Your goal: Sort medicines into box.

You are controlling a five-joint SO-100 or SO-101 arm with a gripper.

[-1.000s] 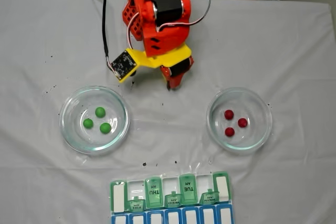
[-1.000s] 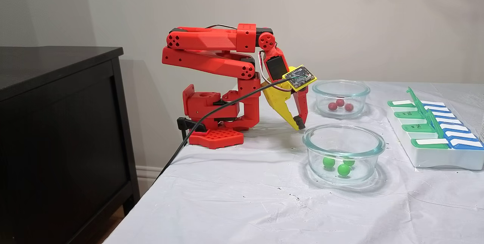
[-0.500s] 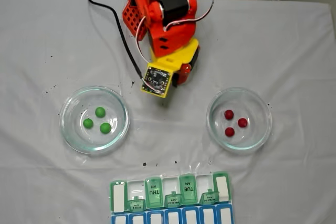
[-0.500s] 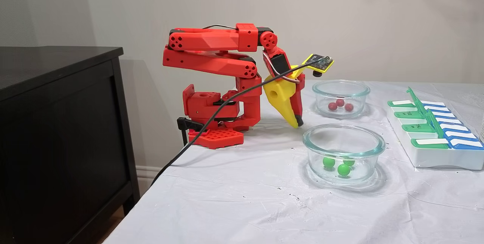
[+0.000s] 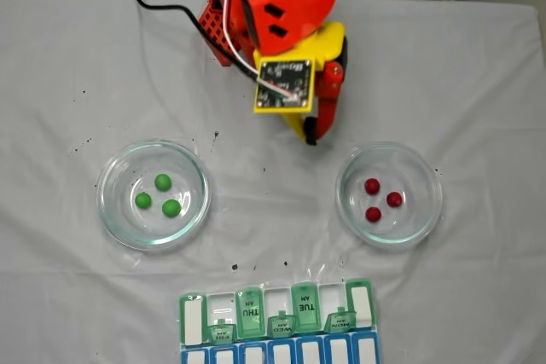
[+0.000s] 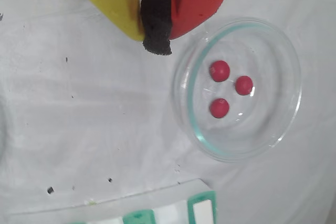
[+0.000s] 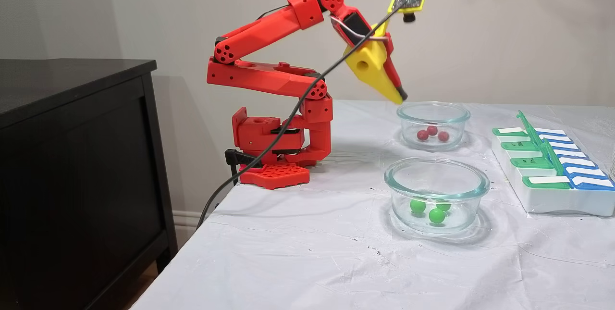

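My hand: my hand hangs in the air, fingers pressed together on the black pad, carrying nothing, tip just outside the rim of the dish with the red balls.
Red medicines: three red balls lie in the clear glass dish toward the right edge of the surface in the fixed view from above.
Green medicines: three green balls lie in the other glass dish toward the left edge there.
Box: the pill organizer sits at the near edge, between the dishes, several green lids up.
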